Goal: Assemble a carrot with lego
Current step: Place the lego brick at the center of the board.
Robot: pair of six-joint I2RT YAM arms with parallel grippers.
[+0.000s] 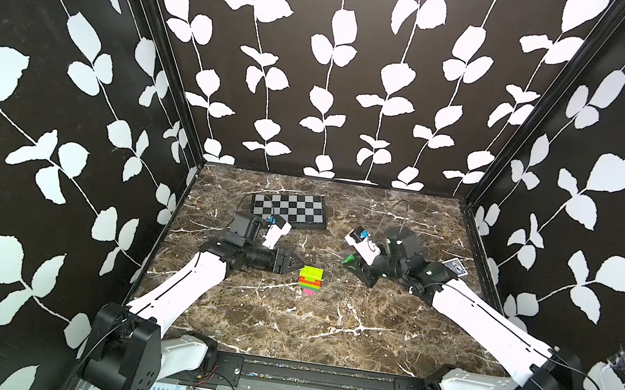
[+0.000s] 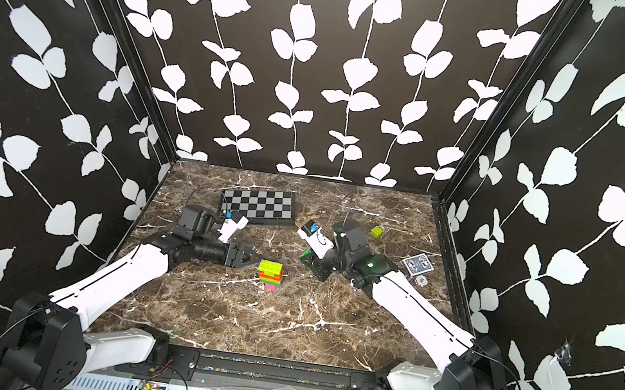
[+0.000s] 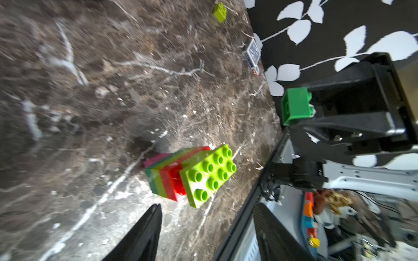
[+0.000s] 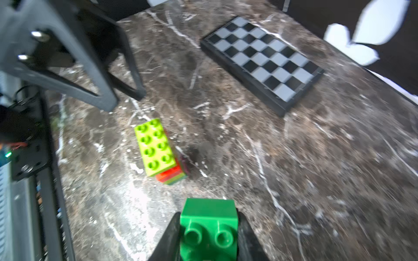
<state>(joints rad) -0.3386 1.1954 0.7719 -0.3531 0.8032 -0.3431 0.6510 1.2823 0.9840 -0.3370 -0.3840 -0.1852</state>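
Observation:
The carrot (image 1: pixel 310 280) (image 2: pixel 270 274) stands on the marble near the middle: a pink base, green, lime and red bands, and a wide lime studded brick (image 3: pixel 210 174) (image 4: pixel 156 146) on top. My left gripper (image 1: pixel 297 263) (image 3: pixel 208 235) is held up just left of it, open, a little apart from it, with nothing between its fingers. To the right of the stack my right gripper (image 1: pixel 351 262) (image 4: pixel 209 220) is shut on a dark green lego brick (image 4: pixel 209 226) (image 3: pixel 296 106) (image 2: pixel 306 252), held above the table.
A chequered board (image 1: pixel 288 208) (image 4: pixel 262 61) lies at the back left. A loose lime brick (image 2: pixel 377 232) (image 3: pixel 219 12) sits behind the right arm. A blue card deck (image 1: pixel 456 267) (image 2: pixel 418 265) lies near the right wall. Patterned walls enclose three sides.

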